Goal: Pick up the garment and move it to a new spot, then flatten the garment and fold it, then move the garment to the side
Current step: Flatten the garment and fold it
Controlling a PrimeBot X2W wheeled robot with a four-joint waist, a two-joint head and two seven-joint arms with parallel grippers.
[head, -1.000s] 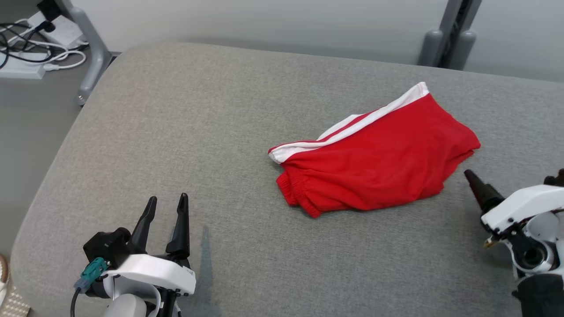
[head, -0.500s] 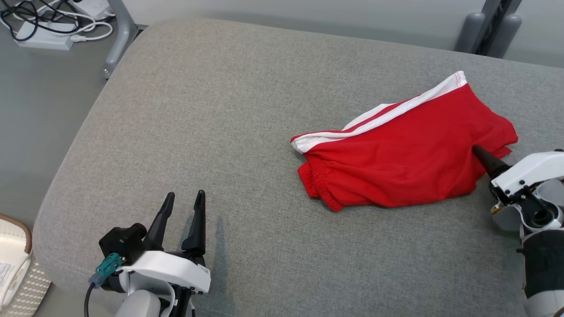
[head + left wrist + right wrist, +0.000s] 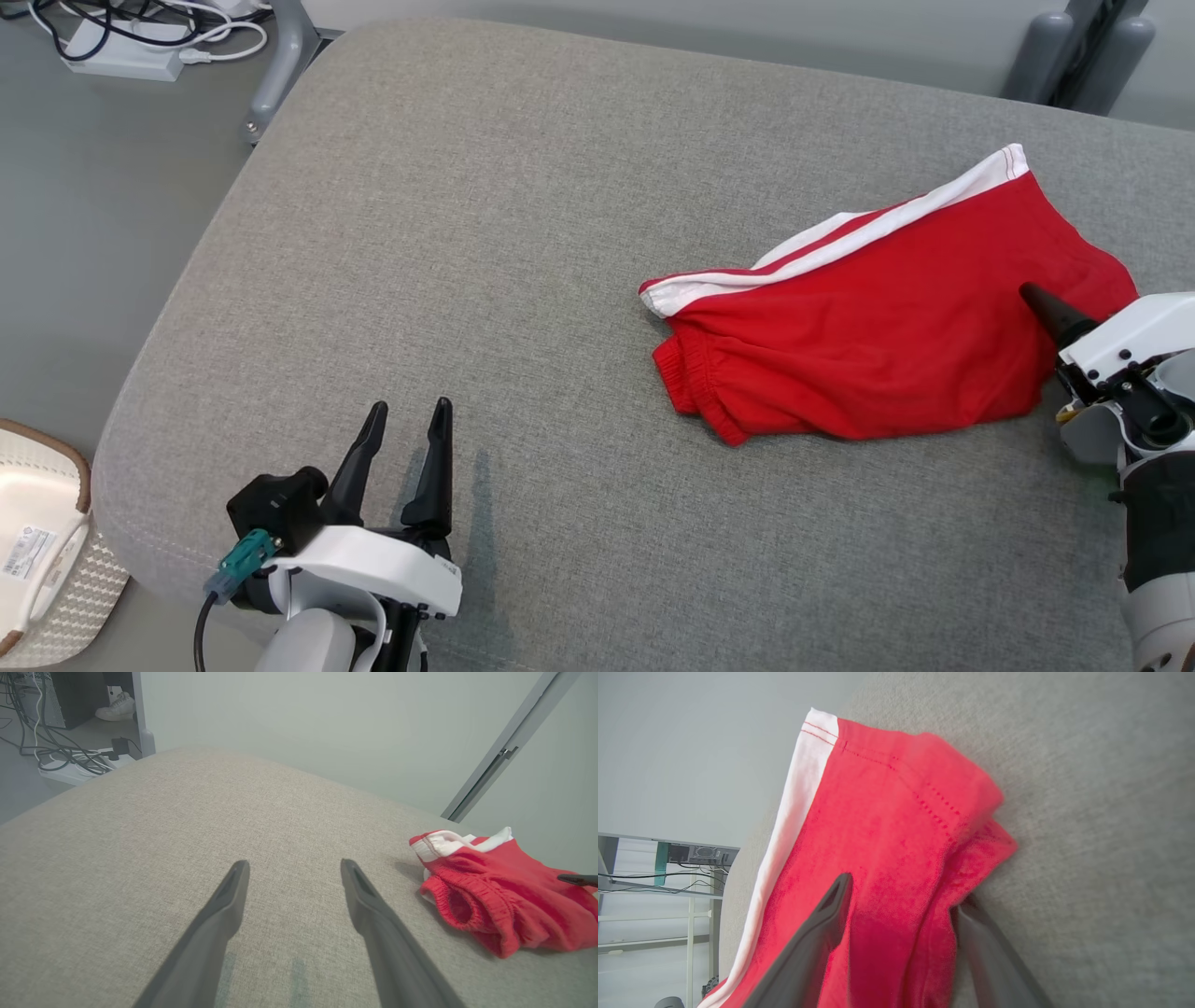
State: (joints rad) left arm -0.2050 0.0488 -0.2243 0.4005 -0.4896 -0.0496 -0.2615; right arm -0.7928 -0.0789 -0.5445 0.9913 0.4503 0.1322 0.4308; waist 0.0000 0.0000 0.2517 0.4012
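Near the right side of the grey padded worktop [image 3: 513, 233], my right end effector [image 3: 903, 893] has moved from beside the crumpled red cotton shorts with white side stripes [image 3: 887, 345] onto their edge. Its fingers are apart around a fold, so pickup looks imminent. Well away, my left end effector [image 3: 409, 408] hovers, fingers apart.

No text readable; the label [image 3: 25, 551] is too small.

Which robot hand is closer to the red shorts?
Right. The right gripper has open fingers straddling a fold of the red shorts. The left gripper sits apart from them, over the grey cushion.
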